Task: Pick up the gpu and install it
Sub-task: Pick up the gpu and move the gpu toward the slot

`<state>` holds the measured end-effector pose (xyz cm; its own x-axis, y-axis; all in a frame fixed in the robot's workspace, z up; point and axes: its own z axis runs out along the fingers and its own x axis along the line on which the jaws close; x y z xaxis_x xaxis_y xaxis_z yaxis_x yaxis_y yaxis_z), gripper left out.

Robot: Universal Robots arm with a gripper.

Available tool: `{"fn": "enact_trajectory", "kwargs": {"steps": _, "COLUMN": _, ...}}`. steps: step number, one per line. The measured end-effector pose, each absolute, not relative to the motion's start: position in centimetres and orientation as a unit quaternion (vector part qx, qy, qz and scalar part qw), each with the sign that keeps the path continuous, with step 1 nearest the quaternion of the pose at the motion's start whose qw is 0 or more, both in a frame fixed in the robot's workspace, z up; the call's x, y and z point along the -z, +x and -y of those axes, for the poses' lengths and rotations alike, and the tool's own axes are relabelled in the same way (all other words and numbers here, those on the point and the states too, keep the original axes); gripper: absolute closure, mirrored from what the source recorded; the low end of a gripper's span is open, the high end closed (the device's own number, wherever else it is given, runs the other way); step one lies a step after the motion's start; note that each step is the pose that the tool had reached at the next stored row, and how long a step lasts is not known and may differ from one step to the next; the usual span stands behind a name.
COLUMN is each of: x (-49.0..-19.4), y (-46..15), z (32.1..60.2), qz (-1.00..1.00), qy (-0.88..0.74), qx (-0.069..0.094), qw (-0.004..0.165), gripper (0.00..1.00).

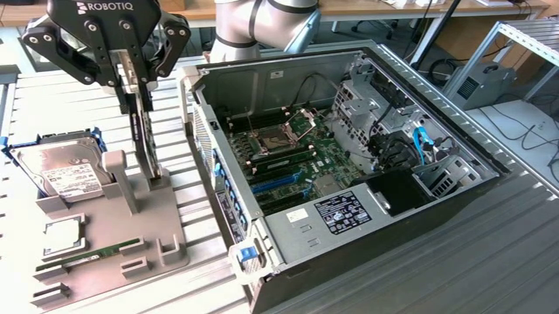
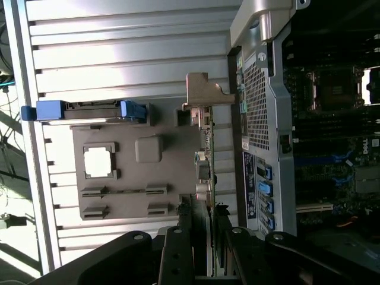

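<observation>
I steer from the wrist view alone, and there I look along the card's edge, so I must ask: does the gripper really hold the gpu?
Observer: Yes. In the exterior view the gripper is closed on the upper part of the gpu, with a finger on either side of it.
Operator: Thank you. How does the card stand?
Observer: It is nearly upright, on its narrow end. Its lower end is down at the slot of the grey holder. I cannot tell whether it has left the slot.
</observation>
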<state>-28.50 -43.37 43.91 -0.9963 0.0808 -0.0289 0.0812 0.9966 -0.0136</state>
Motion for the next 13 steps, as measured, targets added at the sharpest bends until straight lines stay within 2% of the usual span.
{"fn": "enact_trajectory", "kwargs": {"steps": 13, "x": -43.91, "y": -28.02, "z": 43.37, "qz": -0.999, "qy": 0.041, "qx": 0.007, "qw": 0.014, "gripper": 0.73}}
